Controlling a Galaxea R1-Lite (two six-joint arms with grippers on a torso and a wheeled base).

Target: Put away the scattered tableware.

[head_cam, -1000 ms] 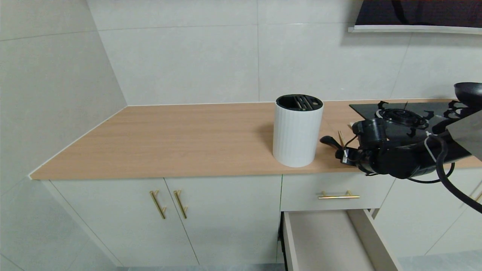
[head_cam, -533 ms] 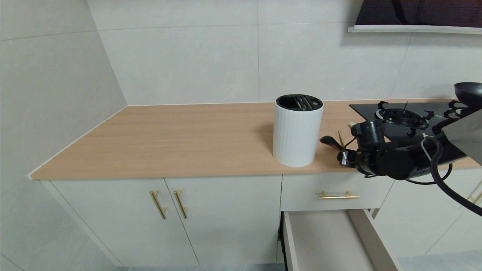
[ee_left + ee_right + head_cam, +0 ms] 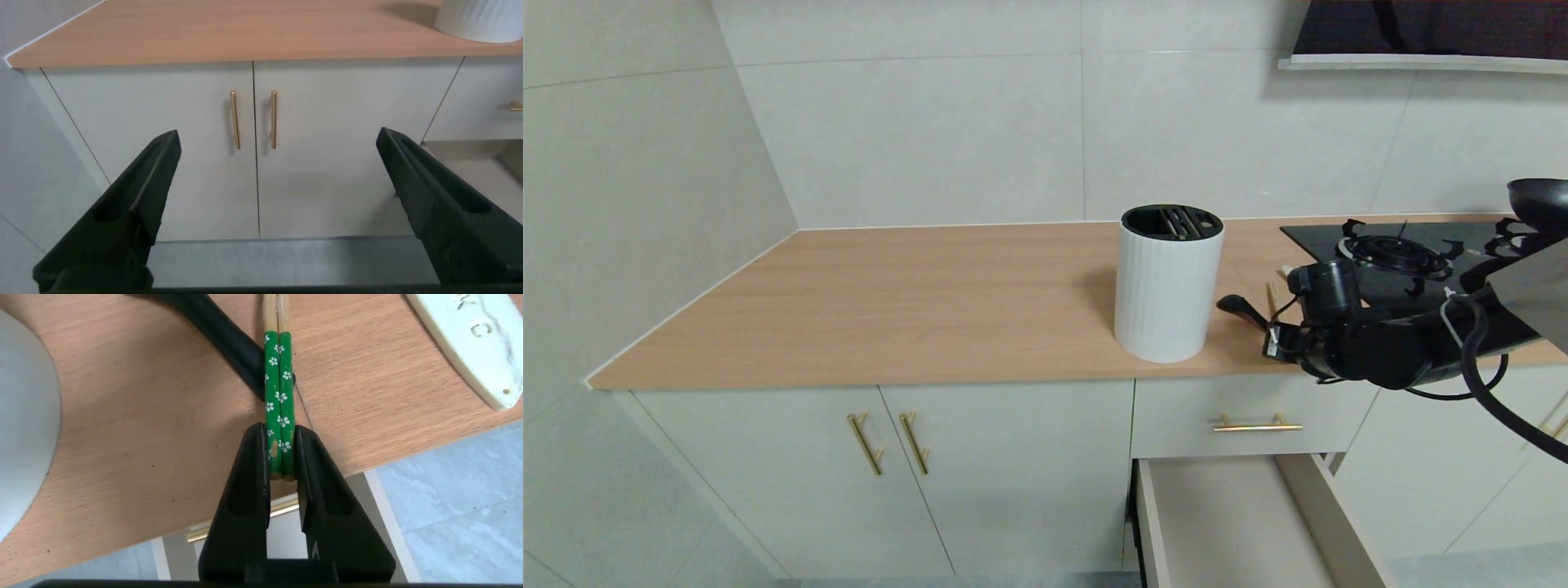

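Your right hand [image 3: 282, 445] was nearly closed, its two black fingers pinching the green ends of a pair of chopsticks [image 3: 278, 376] right at the front edge of the bench [image 3: 931, 302]. The chopsticks were round wooden sticks, bare and pale along most of their length, with green ends dotted with small white flowers, lying side by side and touching.

In the head view, the right hand [image 3: 1270, 331] sat at 3 o'clock of the holder [image 3: 1168, 294], with a narrow strip of open bench between them. The holder was an upright white ribbed cylinder with a black slotted top, standing near the front edge. From it round to 9 o'clock ran smooth wood-grain bench. The gas hob [image 3: 1396, 253] closed off the 3 o'clock side. Below the right hand a pale drawer [image 3: 1225, 523] stood pulled open.

A glossy black curved handle [image 3: 1235, 305] lay on the bench between the holder and the chopsticks [image 3: 1268, 291]. The right wrist view showed that black handle [image 3: 221, 335] meeting the chopsticks' side, though you could not tell whether it passed under them. That view also showed a flat white glazed piece [image 3: 470, 335] near the bench edge.

Your left hand [image 3: 282, 216] was wide open and holding nothing, low down in front of the cabinet doors [image 3: 163, 163] with their thin brass handles.
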